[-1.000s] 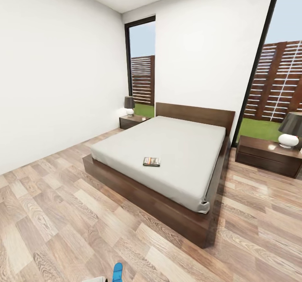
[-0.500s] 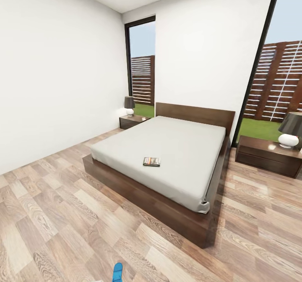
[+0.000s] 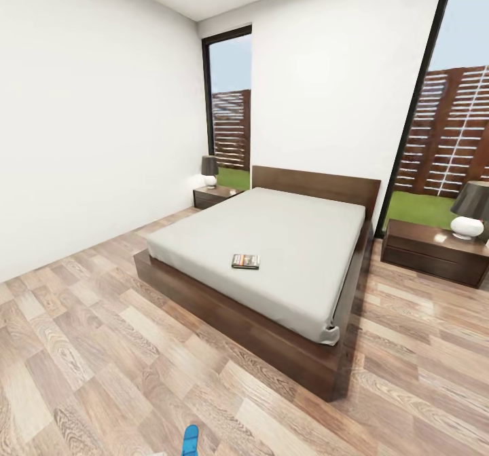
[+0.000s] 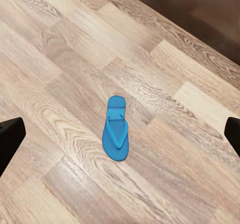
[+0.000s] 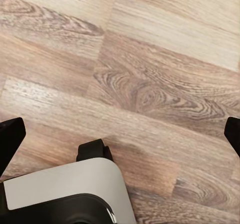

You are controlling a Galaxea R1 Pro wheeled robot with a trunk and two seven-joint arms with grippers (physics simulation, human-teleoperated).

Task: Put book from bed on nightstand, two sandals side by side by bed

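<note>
The bed (image 3: 272, 252), a dark wood frame under a pale mattress, fills the middle of the head view. The book (image 3: 245, 260) lies flat on the mattress near its foot end. One nightstand (image 3: 212, 197) stands left of the headboard and another nightstand (image 3: 435, 252) stands to its right. A blue sandal (image 3: 191, 440) lies on the wood floor at the bottom edge of the head view. In the left wrist view this sandal (image 4: 116, 129) lies flat below my left gripper (image 4: 120, 134), which is open and well above it. My right gripper (image 5: 120, 131) is open over bare floor.
Each nightstand carries a lamp (image 3: 209, 170) (image 3: 470, 217). Tall windows (image 3: 231, 110) flank the white wall behind the headboard. Wide plank floor (image 3: 81, 320) stretches left of and in front of the bed. My grey base (image 5: 65, 194) and a black wheel (image 5: 95, 150) appear in the right wrist view.
A pale part of my arm at the head view's bottom edge a second ago has slipped out of frame. Nothing else has moved.
</note>
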